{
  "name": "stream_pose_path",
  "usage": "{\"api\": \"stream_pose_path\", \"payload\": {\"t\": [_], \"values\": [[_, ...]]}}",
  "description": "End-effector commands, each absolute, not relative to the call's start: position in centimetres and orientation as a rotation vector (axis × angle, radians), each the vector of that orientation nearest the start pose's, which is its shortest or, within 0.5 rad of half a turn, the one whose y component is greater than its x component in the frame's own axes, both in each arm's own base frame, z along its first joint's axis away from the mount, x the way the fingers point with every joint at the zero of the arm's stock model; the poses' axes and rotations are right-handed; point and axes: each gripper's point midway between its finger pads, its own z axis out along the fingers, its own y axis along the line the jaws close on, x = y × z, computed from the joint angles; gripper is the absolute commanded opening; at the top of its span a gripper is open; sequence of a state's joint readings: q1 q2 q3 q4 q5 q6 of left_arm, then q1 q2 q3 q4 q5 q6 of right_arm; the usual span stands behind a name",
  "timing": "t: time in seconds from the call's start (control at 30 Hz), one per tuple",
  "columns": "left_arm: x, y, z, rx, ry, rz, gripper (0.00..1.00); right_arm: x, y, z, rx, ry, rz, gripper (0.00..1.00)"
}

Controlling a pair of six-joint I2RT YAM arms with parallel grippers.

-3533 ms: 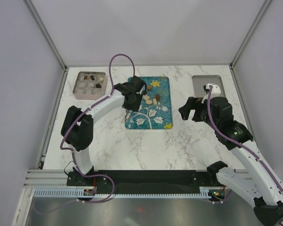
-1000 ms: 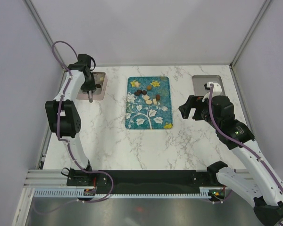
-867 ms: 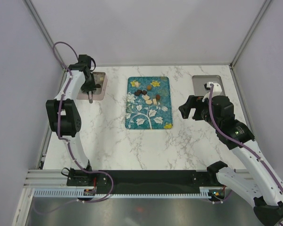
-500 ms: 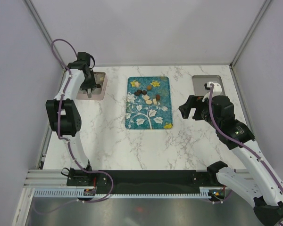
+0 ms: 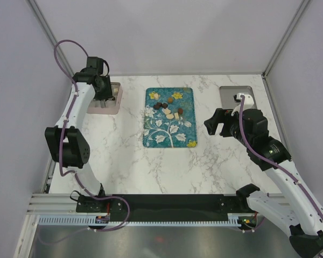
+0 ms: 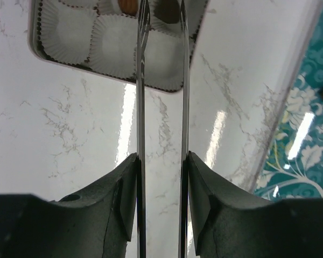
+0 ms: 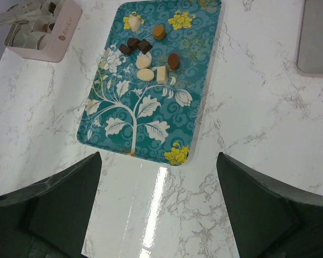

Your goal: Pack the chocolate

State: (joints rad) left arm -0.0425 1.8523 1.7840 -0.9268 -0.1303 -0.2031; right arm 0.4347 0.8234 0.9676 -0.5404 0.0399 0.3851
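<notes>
Several chocolate pieces [image 5: 168,110], dark, mid brown and cream, lie on the upper part of the teal flowered tray [image 5: 169,134]; they also show in the right wrist view [image 7: 146,60]. My left gripper [image 5: 100,90] is part open around thin metal tongs [image 6: 141,107] and holds them over the pink box of white paper cups [image 6: 97,72] at the back left. The tong tips run off the top edge beside a brown piece [image 6: 128,5] in a cup. My right gripper [image 5: 218,123] is open and empty above the table, right of the tray [image 7: 151,123].
A flat grey lid [image 5: 236,95] lies at the back right, behind my right gripper. The pink box [image 7: 64,32] stands near the left wall. Enclosure walls close off the left, back and right of the marble table [image 5: 151,166].
My left arm has swung from the tray to the box with the tongs, and in the last second moved a little further back over it. The right arm has not moved.
</notes>
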Motion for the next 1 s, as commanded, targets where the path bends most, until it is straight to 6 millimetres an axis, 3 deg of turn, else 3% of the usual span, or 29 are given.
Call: {"api": "stream_pose_path", "payload": {"t": [0.0,0.27,0.47,0.97], "values": [[42.8,-5.3,22.8,-0.038,2.423,-0.031,0.47,25.7,12.9,28.9,-0.021,1.951,0.51,0.97],[38.4,-13.9,22.5,0.214,2.425,-0.123,0.48,25.4,12.9,29.0,-0.016,1.951,0.519,0.97],[37.4,-17.4,20.4,0.319,2.454,-0.159,0.5,25.2,12.9,28.7,-0.015,1.957,0.53,0.96],[39.2,-19.5,13.5,0.403,2.534,-0.137,0.55,25.5,12.5,28.2,-0.01,1.963,0.493,0.96]]}}
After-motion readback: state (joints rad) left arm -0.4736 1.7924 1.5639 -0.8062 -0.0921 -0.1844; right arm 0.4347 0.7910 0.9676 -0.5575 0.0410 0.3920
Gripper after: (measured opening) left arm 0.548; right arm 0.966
